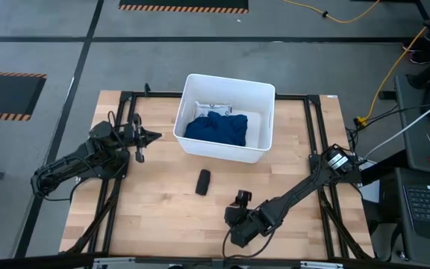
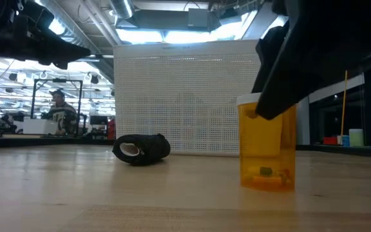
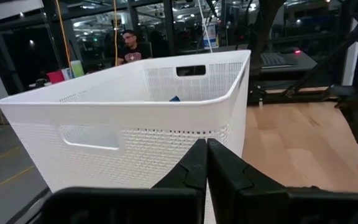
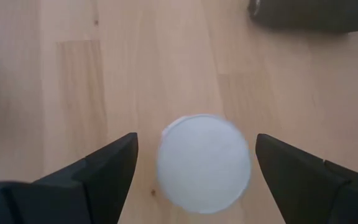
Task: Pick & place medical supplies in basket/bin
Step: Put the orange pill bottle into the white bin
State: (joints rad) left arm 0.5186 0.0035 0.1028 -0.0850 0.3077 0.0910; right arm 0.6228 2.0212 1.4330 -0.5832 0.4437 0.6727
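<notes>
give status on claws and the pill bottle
Right claw open, straddling white-capped orange pill bottle. Left claw shut beside white tub. Black oblong nearby, clear.

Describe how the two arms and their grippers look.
Both arms are dark, slim and jointed. The left arm carries loose black cables and ends in the left gripper, two matte black wedge-shaped fingers. The right arm has a pale silvery joint near its base; the right gripper has the same black, tapered, flat-faced fingers.
</notes>
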